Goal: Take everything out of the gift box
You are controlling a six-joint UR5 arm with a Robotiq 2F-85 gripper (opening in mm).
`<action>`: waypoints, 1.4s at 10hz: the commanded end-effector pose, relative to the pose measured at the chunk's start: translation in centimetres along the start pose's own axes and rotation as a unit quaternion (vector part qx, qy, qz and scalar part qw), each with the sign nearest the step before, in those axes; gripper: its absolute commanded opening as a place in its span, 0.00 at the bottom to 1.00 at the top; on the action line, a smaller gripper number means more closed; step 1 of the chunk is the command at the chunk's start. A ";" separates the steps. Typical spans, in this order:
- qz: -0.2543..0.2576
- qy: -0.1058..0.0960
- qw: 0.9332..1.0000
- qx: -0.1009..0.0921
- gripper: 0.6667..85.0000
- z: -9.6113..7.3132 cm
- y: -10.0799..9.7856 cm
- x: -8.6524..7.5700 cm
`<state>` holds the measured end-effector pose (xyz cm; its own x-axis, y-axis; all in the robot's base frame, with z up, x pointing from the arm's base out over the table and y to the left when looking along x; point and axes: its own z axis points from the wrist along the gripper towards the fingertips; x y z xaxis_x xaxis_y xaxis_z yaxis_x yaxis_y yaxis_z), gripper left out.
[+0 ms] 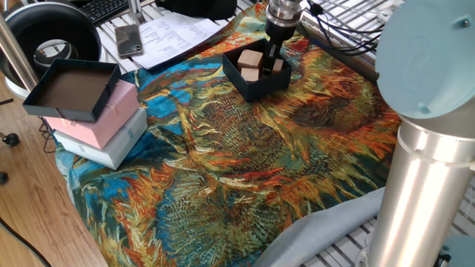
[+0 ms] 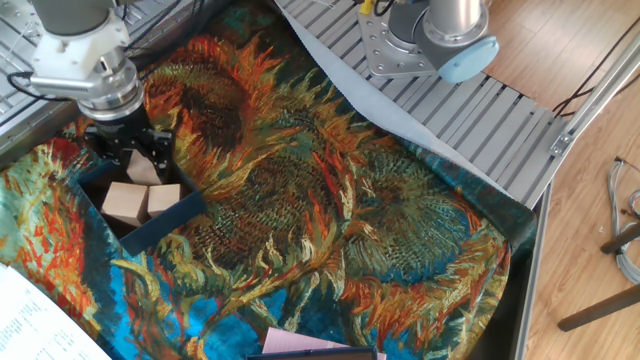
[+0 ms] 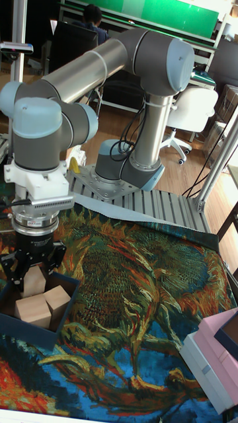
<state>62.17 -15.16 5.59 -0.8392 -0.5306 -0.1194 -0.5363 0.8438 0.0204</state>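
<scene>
Upper centre of one fixed view: gift box (image 1: 256,80) sits on the sunflower cloth (image 1: 245,163), w/ the gripper (image 1: 275,55) reaching down into its far side. Jaws are closed around one wooden cube (image 2: 142,168); in the other fixed view that cube shows between the black fingers (image 2: 160,150) at the box's back, upper left of frame. It looks slightly raised vs. the others, but can't tell if it's clear of the box floor.

Two more cubes remain inside: a bigger cube (image 2: 124,204) and a smaller cube (image 2: 163,199) touching it on its right, both near the front wall. Tall fixed view has the same layout at lower left: gripper (image 3: 36,276) over the box (image 3: 33,330), held cube (image 3: 33,283) behind, two cubes in front.

Left side of one fixed view: navy tray (image 1: 70,89) rests on top of a pink box (image 1: 104,119), which is stacked on a white box (image 1: 107,144). Papers (image 1: 174,33) and a phone (image 1: 129,40) lie at top, beyond the cloth edge.
</scene>
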 end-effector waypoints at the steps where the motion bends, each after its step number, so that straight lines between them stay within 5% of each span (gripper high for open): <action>1: 0.012 -0.005 1.000 -0.011 0.53 -2.1 0.9 0.3; 11: 0.043 0.012 0.999 -0.004 0.53 -6.4 3.2 2.5; 14: 0.079 0.018 0.996 -0.030 0.49 -7.2 5.2 3.3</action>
<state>57.19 -14.04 11.64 -0.8939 -0.4409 -0.0806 -0.4456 0.8937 0.0526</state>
